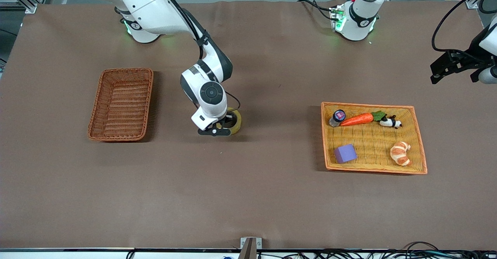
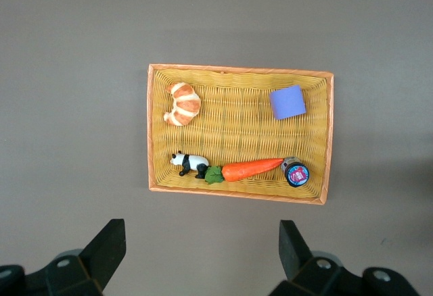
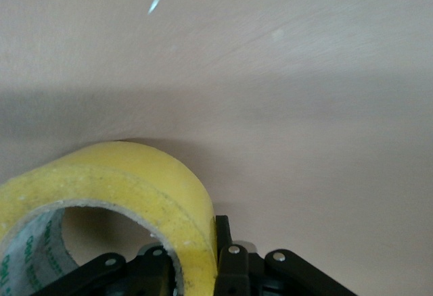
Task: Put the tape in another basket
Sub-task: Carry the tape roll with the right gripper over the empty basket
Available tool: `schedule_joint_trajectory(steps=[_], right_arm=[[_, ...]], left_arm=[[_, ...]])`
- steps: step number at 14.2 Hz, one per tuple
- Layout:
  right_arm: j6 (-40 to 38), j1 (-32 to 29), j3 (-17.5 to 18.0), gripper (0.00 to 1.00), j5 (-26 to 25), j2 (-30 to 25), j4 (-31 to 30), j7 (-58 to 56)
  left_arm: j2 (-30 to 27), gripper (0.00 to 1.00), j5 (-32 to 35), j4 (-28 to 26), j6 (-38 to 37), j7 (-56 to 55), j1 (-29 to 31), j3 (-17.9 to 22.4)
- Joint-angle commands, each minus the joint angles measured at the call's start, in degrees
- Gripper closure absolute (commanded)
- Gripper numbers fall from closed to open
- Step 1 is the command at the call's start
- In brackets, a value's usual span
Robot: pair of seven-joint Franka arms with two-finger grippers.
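Note:
The yellowish tape roll [image 1: 234, 121] lies flat at the table's middle, between the two baskets. My right gripper [image 1: 222, 129] is shut on the tape's wall, one finger inside the ring and one outside; the right wrist view shows the tape [image 3: 135, 188] filling its lower corner. The reddish-brown wicker basket [image 1: 121, 104] lies empty toward the right arm's end of the table. My left gripper [image 1: 446, 66] is open and empty, raised over the table's edge at the left arm's end; its fingertips [image 2: 108, 245] show in the left wrist view.
A wider orange-yellow woven tray [image 1: 411, 150] toward the left arm's end holds a purple cube [image 1: 345, 153], a croissant [image 1: 400, 153], a carrot [image 1: 359, 119], a small panda [image 1: 390, 122] and a small jar [image 1: 337, 117].

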Motion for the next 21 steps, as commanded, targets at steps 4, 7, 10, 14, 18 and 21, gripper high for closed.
schedule_joint_trajectory(steps=[4, 7, 10, 14, 18, 21], right_arm=[[-19.6, -11.6, 0.8, 1.00, -0.6, -15.9, -0.1, -8.7], [-23.8, -20.8, 0.6, 1.00, -0.6, -24.7, -7.2, -23.3], [-22.8, -28.4, -0.6, 1.00, -1.0, -30.6, -15.5, -37.1], [-10.8, -28.8, -12.0, 1.00, -2.5, -34.7, -28.8, -52.6], [3.2, -28.8, -17.1, 1.00, -2.5, -35.5, -41.4, -58.8], [12.5, -28.7, -17.1, 0.99, -2.4, -35.3, -47.5, -58.7]], left_arm=[[-0.4, 0.00, -2.2, -0.2, -0.3, 0.2, -0.3, -0.4], [-0.7, 0.00, -2.3, -0.1, -1.8, 0.2, -0.3, -1.2], [-1.0, 0.00, -2.3, -0.2, -3.0, 0.2, -0.3, -2.0], [-0.8, 0.00, -2.0, -0.1, -2.9, 1.2, -0.1, -2.2], [-0.5, 0.00, -2.3, 0.1, -2.0, 1.7, 0.3, -2.2], [-0.3, 0.00, -2.3, 0.1, -2.0, 1.7, 0.3, -2.2]])
